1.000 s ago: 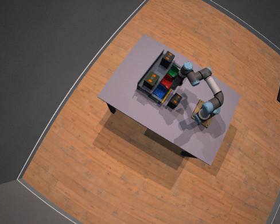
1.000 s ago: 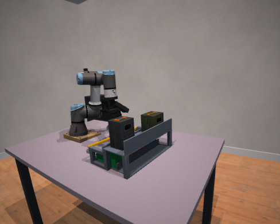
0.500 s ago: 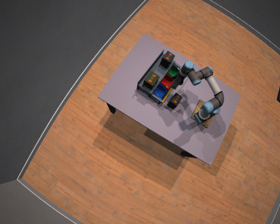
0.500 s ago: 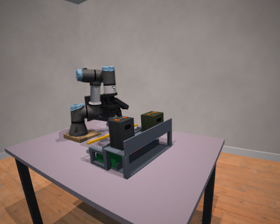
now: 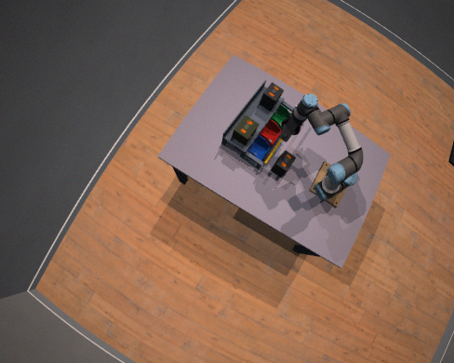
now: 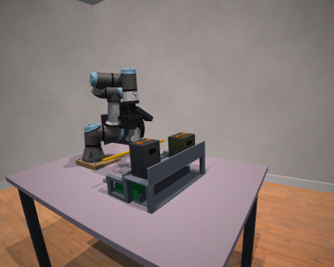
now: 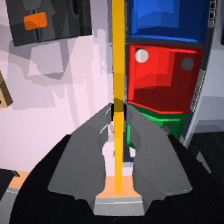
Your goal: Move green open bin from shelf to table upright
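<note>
The green open bin (image 5: 279,114) (image 7: 161,122) sits in the lower level of the grey shelf (image 5: 231,132) (image 6: 175,164), at the end of a row with a red bin (image 5: 270,132) (image 7: 160,80) and a blue bin (image 5: 259,150) (image 7: 165,20). In the exterior view the green bin (image 6: 136,192) shows through the shelf's near end. A thin yellow bar (image 5: 273,151) (image 6: 117,155) (image 7: 118,60) runs along the open front of the bins. My gripper (image 5: 285,136) (image 6: 135,135) (image 7: 118,104) is shut on this bar, just in front of the green bin. The bin's contents are hidden.
A black box (image 5: 271,96) (image 6: 144,155) and an olive box (image 5: 246,129) (image 6: 181,142) stand on the shelf's top. Another black box (image 5: 283,163) (image 7: 45,20) stands on the table (image 5: 208,116) (image 6: 211,212) beside the bar's far end. The arm's base sits on a wooden plate (image 5: 331,197).
</note>
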Robot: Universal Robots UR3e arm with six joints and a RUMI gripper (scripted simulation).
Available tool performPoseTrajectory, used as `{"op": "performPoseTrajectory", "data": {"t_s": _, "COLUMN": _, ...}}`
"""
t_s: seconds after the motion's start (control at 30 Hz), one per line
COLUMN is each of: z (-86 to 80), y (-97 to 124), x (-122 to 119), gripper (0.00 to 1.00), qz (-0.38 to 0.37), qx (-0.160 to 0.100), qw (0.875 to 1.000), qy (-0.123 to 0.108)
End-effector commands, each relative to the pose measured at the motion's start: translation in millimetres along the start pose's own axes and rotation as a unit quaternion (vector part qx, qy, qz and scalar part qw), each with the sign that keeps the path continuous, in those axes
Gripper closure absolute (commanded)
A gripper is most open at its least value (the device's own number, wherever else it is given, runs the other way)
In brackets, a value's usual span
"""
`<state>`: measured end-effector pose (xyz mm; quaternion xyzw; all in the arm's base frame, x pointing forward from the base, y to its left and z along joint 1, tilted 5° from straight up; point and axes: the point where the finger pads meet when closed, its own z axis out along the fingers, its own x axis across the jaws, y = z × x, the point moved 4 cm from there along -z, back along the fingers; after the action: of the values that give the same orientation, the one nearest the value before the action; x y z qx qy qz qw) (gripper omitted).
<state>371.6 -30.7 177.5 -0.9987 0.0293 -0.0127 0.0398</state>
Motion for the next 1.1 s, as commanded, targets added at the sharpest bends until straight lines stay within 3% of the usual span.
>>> {"op": "performPoseTrajectory", "data": {"t_s": 0.0, "z": -21.4, "y": 0.3, "x": 0.7, "gripper": 1.0, "qz": 0.0, "qx": -0.001, "qw": 1.0, "qy": 0.001}}
{"op": "performPoseTrajectory", "data": {"t_s": 0.07, "z": -36.3, "y": 0.4, "x": 0.9, "gripper": 1.0, "qz": 0.0, "qx": -0.001, "qw": 1.0, "qy": 0.0}}
{"op": "performPoseTrajectory", "data": {"t_s": 1.07, "z": -25.8, "y": 0.4, "x": 0.9, "gripper": 1.0, "qz": 0.0, "qx": 0.0, "qw": 1.0, "qy": 0.0}}
